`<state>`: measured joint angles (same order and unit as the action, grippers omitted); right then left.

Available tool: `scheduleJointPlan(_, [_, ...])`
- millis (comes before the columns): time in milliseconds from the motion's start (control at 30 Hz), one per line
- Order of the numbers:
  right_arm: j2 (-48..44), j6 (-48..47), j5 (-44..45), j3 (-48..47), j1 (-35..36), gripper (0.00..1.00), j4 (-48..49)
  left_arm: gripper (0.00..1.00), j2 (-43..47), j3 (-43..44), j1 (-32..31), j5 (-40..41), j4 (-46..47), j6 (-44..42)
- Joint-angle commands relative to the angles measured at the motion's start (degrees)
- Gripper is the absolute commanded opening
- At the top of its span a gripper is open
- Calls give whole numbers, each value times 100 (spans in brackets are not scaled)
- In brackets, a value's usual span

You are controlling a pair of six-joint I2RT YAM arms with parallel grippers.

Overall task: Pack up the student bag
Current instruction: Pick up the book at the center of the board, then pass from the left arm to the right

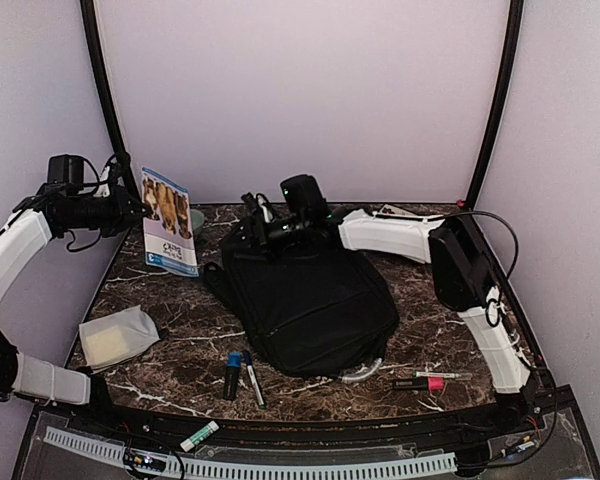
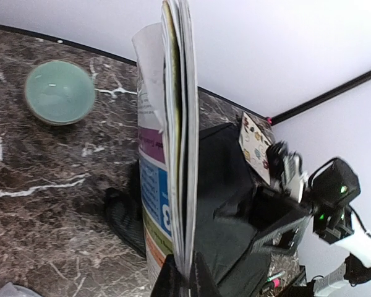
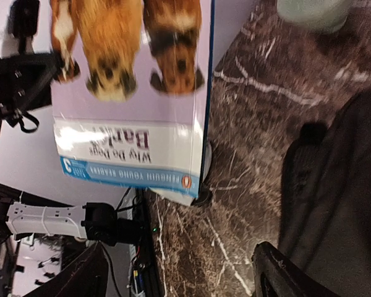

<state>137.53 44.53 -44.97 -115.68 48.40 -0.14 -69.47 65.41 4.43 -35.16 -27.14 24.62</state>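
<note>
The student bag (image 1: 305,300) is a large black backpack lying flat mid-table. It also shows in the left wrist view (image 2: 232,185) and the right wrist view (image 3: 340,204). My left gripper (image 1: 132,210) is shut on the side edge of a thin book with dogs on its cover (image 1: 167,220). It holds the book upright above the table's back left, left of the bag. The left wrist view shows the book edge-on (image 2: 176,124) between the jaws (image 2: 184,281). My right gripper (image 1: 255,226) is open and empty at the bag's far end. Its fingers (image 3: 182,281) spread wide, facing the book (image 3: 130,93).
A teal bowl (image 2: 59,91) sits behind the book at the back left. A white pouch (image 1: 118,337) lies front left. A blue marker (image 1: 233,373) and a dark pen (image 1: 253,378) lie before the bag. A pink highlighter (image 1: 420,383) lies front right. A sticker sheet (image 2: 255,143) lies at the back.
</note>
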Motion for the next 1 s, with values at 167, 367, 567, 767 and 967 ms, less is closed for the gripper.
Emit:
scheduleJointPlan(167, [-2128,-2819,486,1095,-1014,99,-1288,0,-32,2,-1697,-265,2014,961])
scheduleJointPlan(367, [-3716,-3421,539,3290,-1846,100,-388,0,-642,9,-2817,90,3515,1406])
scheduleJointPlan(567, [-4325,-3409,-746,4261,-2398,95,-486,0,-1342,133,-3616,224,4614,1629])
scheduleJointPlan(767, [-4531,-3227,-982,4649,-2406,89,-334,0,-1735,-10,-3926,210,5584,2003])
scheduleJointPlan(967, [-4292,-2484,-1288,4727,-2406,84,481,0,-1971,-217,-4137,260,6378,2406])
